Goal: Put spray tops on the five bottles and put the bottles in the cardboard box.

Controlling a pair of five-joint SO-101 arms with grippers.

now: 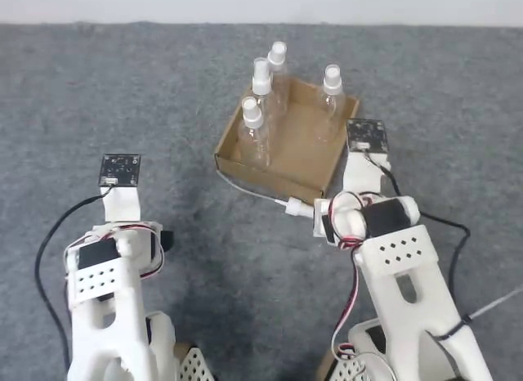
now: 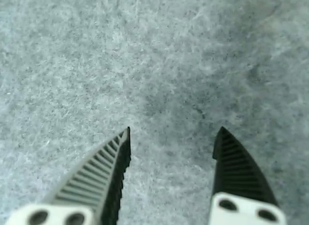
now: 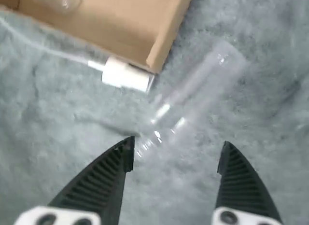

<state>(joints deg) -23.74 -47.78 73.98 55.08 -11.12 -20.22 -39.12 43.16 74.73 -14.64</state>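
Several clear bottles with white spray tops, such as one (image 1: 254, 132), stand in the cardboard box (image 1: 282, 170). Another clear bottle (image 3: 193, 90) lies on its side on the carpet just outside the box corner (image 3: 159, 46). A loose white spray top (image 3: 126, 76) with a long thin tube (image 3: 48, 51) lies beside it, seen from above as the spray top (image 1: 296, 206). My right gripper (image 3: 177, 141) hangs open just above the lying bottle, holding nothing. My left gripper (image 2: 175, 133) is open over bare carpet, far left of the box.
Grey carpet (image 1: 188, 78) covers the whole table. The right arm (image 1: 384, 234) stands close to the box's near right corner. The left arm (image 1: 114, 250) stands at the front left with open carpet around it.
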